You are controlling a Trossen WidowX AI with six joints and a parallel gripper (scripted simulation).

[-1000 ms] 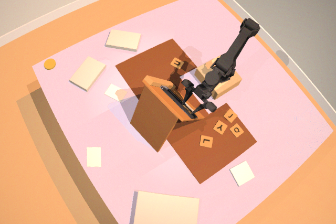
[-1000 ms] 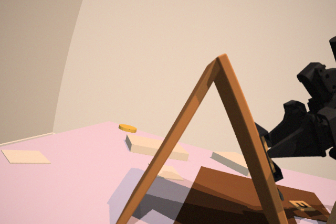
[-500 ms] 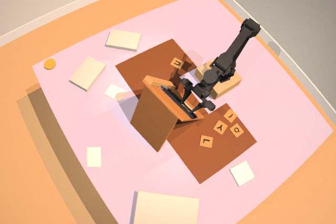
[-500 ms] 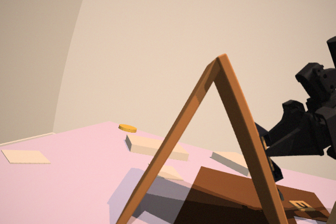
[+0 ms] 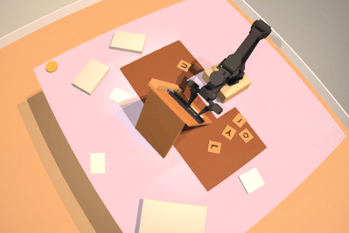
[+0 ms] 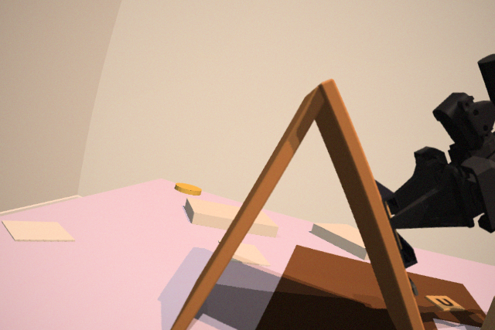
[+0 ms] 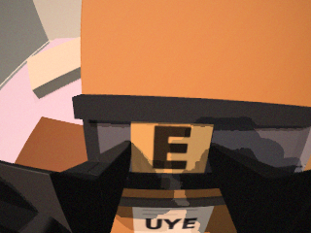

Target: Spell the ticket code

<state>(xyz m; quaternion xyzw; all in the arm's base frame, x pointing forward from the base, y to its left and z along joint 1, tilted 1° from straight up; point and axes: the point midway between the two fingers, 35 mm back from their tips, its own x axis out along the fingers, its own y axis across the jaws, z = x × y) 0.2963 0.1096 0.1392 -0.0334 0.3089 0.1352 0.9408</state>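
Observation:
My gripper (image 5: 192,110) (image 7: 170,148) is shut on the E tile (image 7: 194,162), which stands upright within the dark letter rail (image 5: 180,101) (image 7: 146,108) on the leaning board (image 5: 160,114) (image 6: 360,182) (image 7: 194,49). Rail shows on both sides of the E, with no other letter visible in it; the fingers hide parts. The ticket (image 7: 171,220) below reads UYE. The U tile (image 5: 184,65) (image 6: 445,302) lies flat on one brown mat. The Y tile (image 5: 228,132), J tile (image 5: 239,120), Q tile (image 5: 245,135) and L tile (image 5: 214,147) lie on the other.
A wooden block (image 5: 235,89) stands under the arm. Pale blocks (image 5: 128,41) (image 5: 91,76), a larger one (image 5: 173,216), a yellow disc (image 5: 52,66) (image 6: 187,188) and flat pale cards (image 5: 97,163) (image 5: 251,180) lie around the board. The brown mats (image 5: 152,66) (image 5: 205,174) flank it.

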